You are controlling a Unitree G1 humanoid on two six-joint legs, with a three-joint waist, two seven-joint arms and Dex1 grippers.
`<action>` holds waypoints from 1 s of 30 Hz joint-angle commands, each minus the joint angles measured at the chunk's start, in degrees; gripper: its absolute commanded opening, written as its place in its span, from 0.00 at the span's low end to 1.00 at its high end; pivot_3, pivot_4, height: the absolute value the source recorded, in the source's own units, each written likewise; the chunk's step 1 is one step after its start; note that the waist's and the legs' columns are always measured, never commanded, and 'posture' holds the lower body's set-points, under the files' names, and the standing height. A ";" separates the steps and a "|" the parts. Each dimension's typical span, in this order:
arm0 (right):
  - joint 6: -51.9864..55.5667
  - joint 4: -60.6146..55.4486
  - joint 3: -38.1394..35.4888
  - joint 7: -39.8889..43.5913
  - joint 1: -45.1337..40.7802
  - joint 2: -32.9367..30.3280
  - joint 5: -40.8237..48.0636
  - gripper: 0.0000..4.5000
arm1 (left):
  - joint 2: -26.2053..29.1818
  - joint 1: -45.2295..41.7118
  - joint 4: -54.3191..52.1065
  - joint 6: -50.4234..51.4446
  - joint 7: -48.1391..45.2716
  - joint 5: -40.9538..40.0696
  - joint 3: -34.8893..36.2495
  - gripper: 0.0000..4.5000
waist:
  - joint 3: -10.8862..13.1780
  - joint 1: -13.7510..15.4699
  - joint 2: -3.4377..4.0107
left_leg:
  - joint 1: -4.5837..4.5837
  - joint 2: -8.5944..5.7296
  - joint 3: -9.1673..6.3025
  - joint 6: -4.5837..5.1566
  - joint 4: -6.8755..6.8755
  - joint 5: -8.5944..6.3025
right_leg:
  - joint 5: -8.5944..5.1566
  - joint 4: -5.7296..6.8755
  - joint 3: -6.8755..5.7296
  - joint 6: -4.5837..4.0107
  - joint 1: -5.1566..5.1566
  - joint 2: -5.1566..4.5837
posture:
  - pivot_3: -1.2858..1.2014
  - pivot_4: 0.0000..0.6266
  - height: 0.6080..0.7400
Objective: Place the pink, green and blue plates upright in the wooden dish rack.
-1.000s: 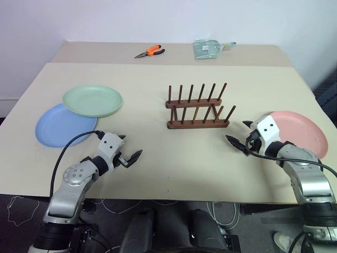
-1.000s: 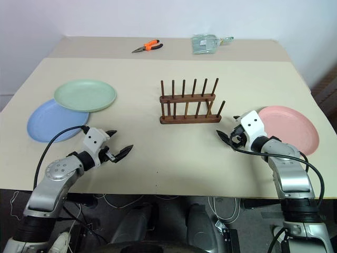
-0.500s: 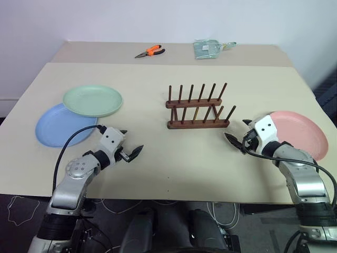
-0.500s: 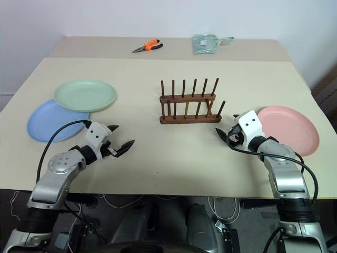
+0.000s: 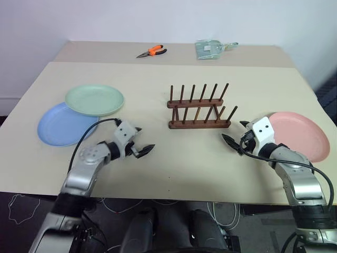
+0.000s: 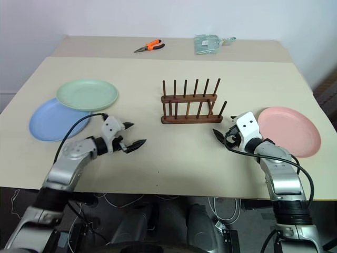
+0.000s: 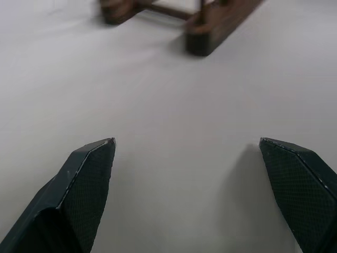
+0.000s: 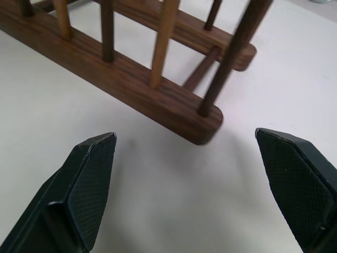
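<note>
On the table (image 5: 174, 168), an empty rack (image 5: 200, 110) stands mid-way. Left, the green plate (image 5: 95, 100) overlaps the blue plate (image 5: 63, 125); right, the pink plate (image 5: 300, 134) lies flat. Left gripper (image 5: 142, 141) and right gripper (image 5: 236, 134) hover empty, fingers spread wide.

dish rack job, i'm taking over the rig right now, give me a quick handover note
Left gripper: open, empty, over bare table between the plates on the left and the wooden dish rack.
Right gripper: open, empty, just off the rack's right end.
Green plate lies flat, overlapping the blue plate, on the table's left side. Pink plate lies flat on the right, behind the right arm.
Done: nothing; the rack is empty.
Left: stand all three plates upright in the rack.
</note>
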 commanded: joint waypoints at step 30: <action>1.64 -16.98 -9.49 -1.89 19.03 -4.81 1.54 1.00 | -10.44 -14.17 25.74 -22.80 -23.53 5.38 -7.80 0.17 | -0.08 0.67 0.05 | 0.05 -0.03 0.01 0.19 0.08 -0.11 | 0.02 0.02 -0.01 0.27 0.13 0.04 | 0.52 0.24 0.98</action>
